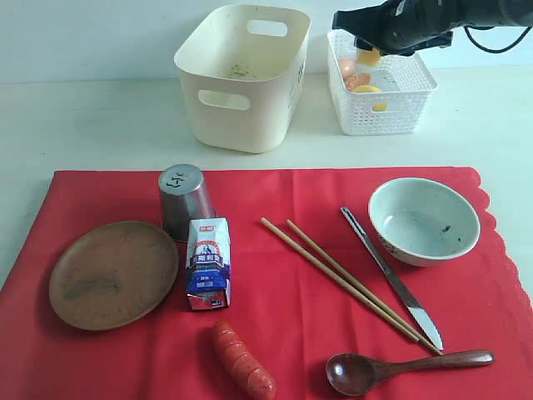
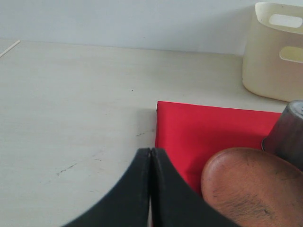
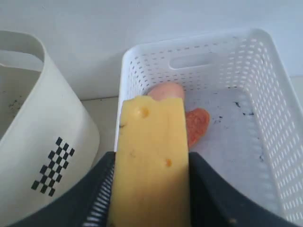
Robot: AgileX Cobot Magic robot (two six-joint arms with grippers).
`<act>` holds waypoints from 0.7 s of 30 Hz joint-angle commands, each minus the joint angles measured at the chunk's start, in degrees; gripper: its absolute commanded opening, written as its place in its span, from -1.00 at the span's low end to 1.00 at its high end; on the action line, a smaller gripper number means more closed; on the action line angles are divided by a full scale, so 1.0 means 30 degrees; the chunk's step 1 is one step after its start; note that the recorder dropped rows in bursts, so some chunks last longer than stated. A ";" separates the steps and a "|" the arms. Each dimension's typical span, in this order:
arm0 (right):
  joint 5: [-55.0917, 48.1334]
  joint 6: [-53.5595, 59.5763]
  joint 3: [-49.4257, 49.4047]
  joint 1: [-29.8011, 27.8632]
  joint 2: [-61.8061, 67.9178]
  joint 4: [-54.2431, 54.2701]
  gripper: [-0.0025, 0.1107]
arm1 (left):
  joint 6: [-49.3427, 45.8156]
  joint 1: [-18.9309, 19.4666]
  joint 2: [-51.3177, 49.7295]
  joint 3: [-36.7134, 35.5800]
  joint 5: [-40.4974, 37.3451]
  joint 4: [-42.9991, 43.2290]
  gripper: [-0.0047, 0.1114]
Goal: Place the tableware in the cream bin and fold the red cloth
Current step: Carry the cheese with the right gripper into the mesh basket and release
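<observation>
right tool [image 3: 152,198] clamps cheese [image 3: 150,142], partly hiding basket [image 3: 265,71] contents; left tool [image 2: 150,165] closed, empty.

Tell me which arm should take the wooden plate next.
Left: the left gripper is empty beside the plate; the right gripper holds cheese over the white basket.

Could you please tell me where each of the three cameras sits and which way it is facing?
Exterior: high at the table's near side, looking down across the red cloth to the cream bin and white basket; the right tool shows, top right.
Left wrist: low beside the cloth's corner, facing plate, cup and bin; shut left tool shows.
Right wrist: above the basket, looking in; tool grips cheese.
Shared: the bin appears in all three.
</observation>
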State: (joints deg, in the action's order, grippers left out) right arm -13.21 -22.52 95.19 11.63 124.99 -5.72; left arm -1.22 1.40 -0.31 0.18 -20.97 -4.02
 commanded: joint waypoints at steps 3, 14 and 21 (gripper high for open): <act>0.0522 0.0127 0.1200 -0.0098 0.0609 -0.0235 -0.96 | -0.0051 -0.0119 0.0104 -0.0061 0.0235 0.0044 -0.89; 0.1696 0.0273 0.1200 -0.0098 0.0692 -0.0323 -0.96 | -0.0051 -0.0119 0.0104 -0.0061 0.0235 0.0044 -0.89; 0.0868 0.3128 0.1200 -0.0098 0.1355 -0.0191 -0.93 | -0.0051 -0.0119 0.0104 -0.0061 0.0235 0.0044 -0.89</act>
State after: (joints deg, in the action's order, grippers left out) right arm -12.17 -14.14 98.32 11.63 129.55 -5.95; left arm -1.22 1.40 -0.31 0.18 -20.97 -4.02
